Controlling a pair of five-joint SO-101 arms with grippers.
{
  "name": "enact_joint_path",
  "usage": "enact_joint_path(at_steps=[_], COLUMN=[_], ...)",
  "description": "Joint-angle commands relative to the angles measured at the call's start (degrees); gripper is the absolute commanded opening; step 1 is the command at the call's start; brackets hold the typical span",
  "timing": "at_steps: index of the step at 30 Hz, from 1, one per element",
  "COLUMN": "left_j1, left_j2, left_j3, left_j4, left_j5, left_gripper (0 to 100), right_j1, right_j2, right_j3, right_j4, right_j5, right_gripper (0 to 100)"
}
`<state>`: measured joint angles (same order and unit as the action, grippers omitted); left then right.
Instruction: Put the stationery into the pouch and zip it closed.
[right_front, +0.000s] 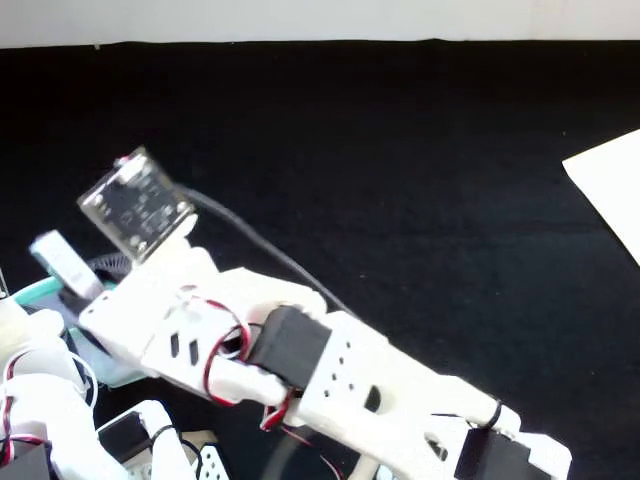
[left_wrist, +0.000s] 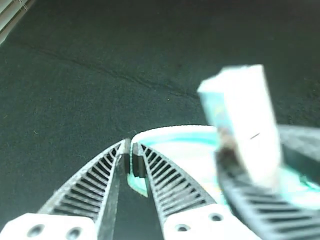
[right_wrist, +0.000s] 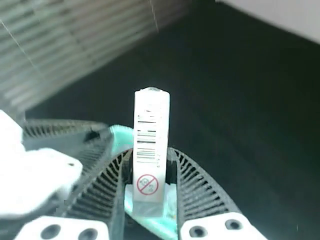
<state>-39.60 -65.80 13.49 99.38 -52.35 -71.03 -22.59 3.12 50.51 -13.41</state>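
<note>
Right gripper (right_wrist: 150, 153) is clamped on a white rectangular barcode-labelled stick (right_wrist: 150, 115), upright between its fingers, just above the teal pouch (left_wrist: 175, 143). Left gripper (left_wrist: 131, 150) is pinched onto the pouch's edge, on the black tabletop (right_front: 400, 150).

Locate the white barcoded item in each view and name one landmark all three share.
High view: white barcoded item at the left edge, beside the teal pouch.
Left wrist view: the item in the right gripper, by the pouch.
Right wrist view: the item upright in the right gripper.
Shared landmark: the teal pouch.
</note>
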Motion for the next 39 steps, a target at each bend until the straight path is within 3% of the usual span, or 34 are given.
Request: enact_joint_path(at_steps=[1,11,18,22,27,30,36,39], left_j1=[-0.66,-0.66,-0.66,-0.66,-0.66,-0.66,-0.4,-0.4], left_j2=[0.04,0.04,0.04,0.04,0.04,0.04,0.04,0.04], left_j3=[0.13,0.13,0.13,0.13,0.13,0.13,0.13,0.13], left_j4=[0.7,0.7,0.7,0.7,0.7,0.7,0.7,0.7], left_j5=[0.44,0.44,0.44,0.44,0.44,0.44,0.44,0.44], left_gripper=[1,1,1,1,1,1,1,1], right_j1=[-1.27,-1.63,-1.45,-1.45,-1.01,1.01,11.74,18.51], right_j2=[-0.31,-0.4,-0.4,-0.4,-3.65,-6.37,-9.8,-10.77], right_j3=[3.12,9.1,9.01,8.92,8.31,8.31,5.85,2.51], right_j4=[-2.07,-4.62,-4.62,-4.7,-4.79,-4.79,-4.53,-4.44], right_j5=[-0.35,-2.29,-2.2,3.16,3.52,3.43,3.25,-1.32], right_gripper=[0.7,1.5,27.6,27.7,27.7,27.7,27.7,27.7])
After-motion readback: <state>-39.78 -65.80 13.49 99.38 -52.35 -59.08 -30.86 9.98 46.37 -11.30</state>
